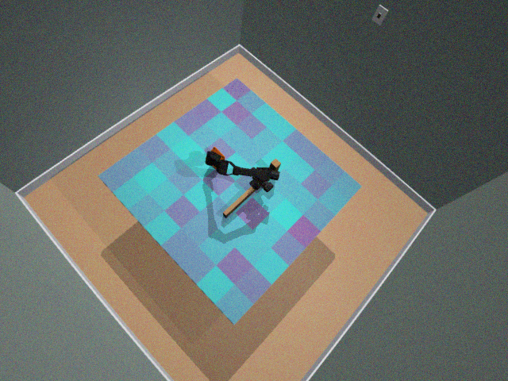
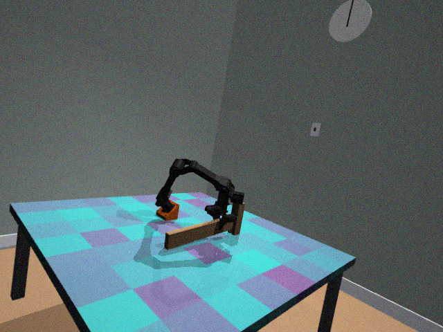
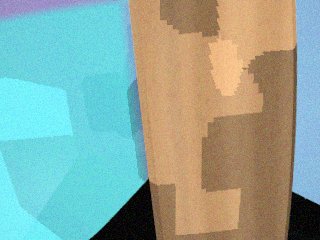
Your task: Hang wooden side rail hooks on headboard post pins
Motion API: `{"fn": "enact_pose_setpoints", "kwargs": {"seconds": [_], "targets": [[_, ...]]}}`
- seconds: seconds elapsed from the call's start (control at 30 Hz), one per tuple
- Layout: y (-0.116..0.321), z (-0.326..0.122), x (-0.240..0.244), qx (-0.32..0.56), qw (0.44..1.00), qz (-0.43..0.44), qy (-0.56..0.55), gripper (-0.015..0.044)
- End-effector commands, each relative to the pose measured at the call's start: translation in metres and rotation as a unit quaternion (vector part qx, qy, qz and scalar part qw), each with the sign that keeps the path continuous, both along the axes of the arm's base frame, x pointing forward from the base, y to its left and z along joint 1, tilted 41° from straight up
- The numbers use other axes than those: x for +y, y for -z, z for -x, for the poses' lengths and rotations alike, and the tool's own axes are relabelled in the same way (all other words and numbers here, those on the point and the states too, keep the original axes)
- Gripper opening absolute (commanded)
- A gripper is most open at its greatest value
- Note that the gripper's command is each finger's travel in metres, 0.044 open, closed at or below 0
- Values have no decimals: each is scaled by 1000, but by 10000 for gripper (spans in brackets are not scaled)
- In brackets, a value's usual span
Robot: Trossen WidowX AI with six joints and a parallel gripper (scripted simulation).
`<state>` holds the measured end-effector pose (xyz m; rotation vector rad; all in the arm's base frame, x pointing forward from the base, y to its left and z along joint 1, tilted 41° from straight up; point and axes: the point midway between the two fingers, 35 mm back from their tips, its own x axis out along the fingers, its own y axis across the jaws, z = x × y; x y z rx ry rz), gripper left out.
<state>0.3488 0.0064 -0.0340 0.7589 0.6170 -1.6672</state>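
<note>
The wooden side rail [image 1: 239, 202] [image 2: 191, 232] [image 3: 220, 150] runs from its far end, low at or just above the table, toward the post. My gripper [image 1: 259, 187] [image 2: 222, 223] is shut on the rail near its post end, with black finger parts on both sides of the wood in the wrist view. The headboard post [image 1: 275, 164] [image 2: 239, 216] stands upright just beyond the gripper. The rail's post end is beside the post's face. The hooks, slot and pins are hidden or too small to see, so I cannot tell whether they are engaged.
The orange arm base [image 1: 217, 153] [image 2: 171, 211] stands on the patchwork table [image 1: 234, 305] [image 2: 172, 292], behind and left of the rail. The arm arches from it to the post. Its dark upper parts are close beside the post's top.
</note>
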Motion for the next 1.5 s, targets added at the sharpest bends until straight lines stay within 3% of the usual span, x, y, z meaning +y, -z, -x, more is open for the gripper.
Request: {"fn": "enact_pose_setpoints", "kwargs": {"seconds": [0.0,1.47], "targets": [[-2,-3,6,-5,1000,-3,-5,0],[2,-2,9,-5,1000,-3,-5,0]]}}
